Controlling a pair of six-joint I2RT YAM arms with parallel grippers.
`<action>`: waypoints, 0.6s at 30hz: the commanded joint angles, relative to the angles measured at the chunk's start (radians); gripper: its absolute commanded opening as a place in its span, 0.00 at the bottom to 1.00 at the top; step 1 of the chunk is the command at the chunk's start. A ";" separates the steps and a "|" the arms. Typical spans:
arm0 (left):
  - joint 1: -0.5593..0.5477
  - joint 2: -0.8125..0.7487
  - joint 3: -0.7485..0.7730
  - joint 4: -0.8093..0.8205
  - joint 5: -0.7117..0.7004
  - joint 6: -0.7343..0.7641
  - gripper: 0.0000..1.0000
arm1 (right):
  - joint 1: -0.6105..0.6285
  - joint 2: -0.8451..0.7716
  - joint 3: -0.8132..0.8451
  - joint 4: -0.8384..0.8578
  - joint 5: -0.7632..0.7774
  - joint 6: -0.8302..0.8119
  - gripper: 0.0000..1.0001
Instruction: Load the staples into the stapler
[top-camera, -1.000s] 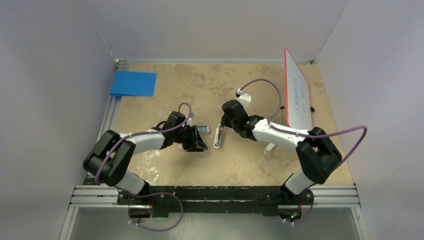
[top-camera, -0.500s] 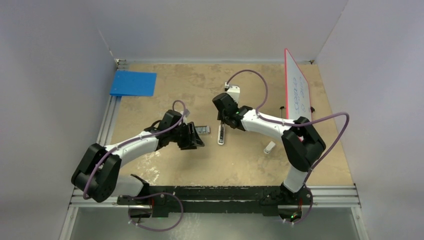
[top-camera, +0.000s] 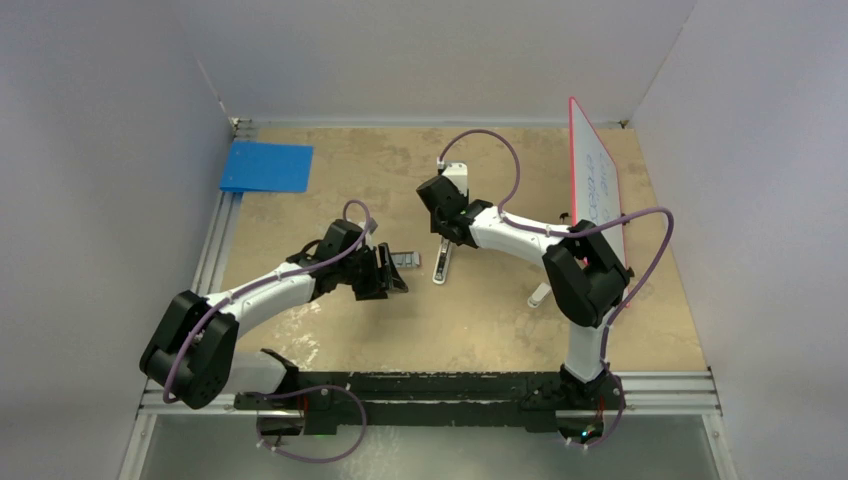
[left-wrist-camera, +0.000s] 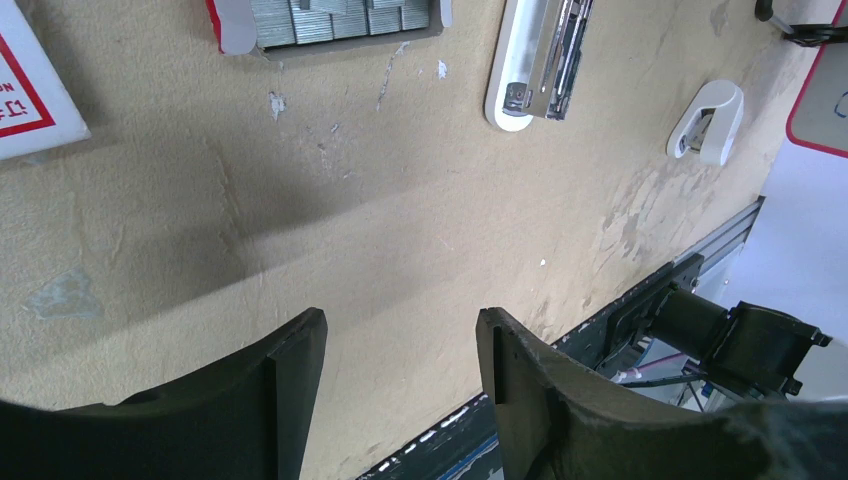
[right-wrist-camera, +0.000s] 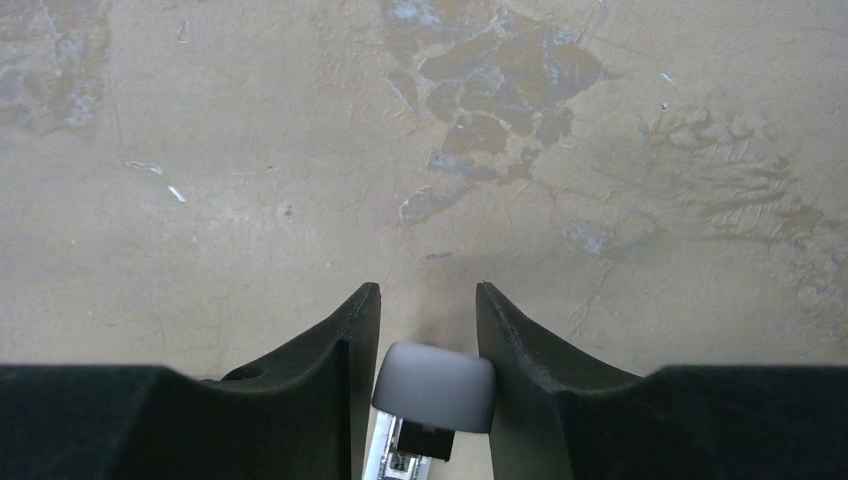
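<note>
The left gripper (left-wrist-camera: 398, 325) now gapes wider, empty, short of the staples (left-wrist-camera: 330, 20). The right gripper (right-wrist-camera: 427, 295) straddles the stapler (right-wrist-camera: 432, 385) (whether pinching, I cannot tell). Loading is not yet begun.

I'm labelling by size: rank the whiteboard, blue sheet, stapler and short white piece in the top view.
The whiteboard and blue sheet are largest; the board stands tilted, so their order is unsure. Then the stapler, then the short white piece.

White stapler (top-camera: 441, 265) lies flat mid-table, slim and rounded, its metal channel exposed. Grey staples (top-camera: 403, 259) sit just left of it, strips packed side by side.
</note>
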 joint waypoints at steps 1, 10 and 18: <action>0.006 -0.031 0.035 0.009 -0.013 0.019 0.57 | -0.004 -0.030 0.023 -0.001 0.034 -0.014 0.43; 0.006 -0.023 0.040 0.006 -0.013 0.021 0.61 | -0.003 -0.079 -0.003 -0.011 0.011 0.004 0.61; 0.006 -0.077 0.050 -0.032 -0.064 0.028 0.69 | -0.005 -0.176 -0.002 -0.044 0.036 0.043 0.73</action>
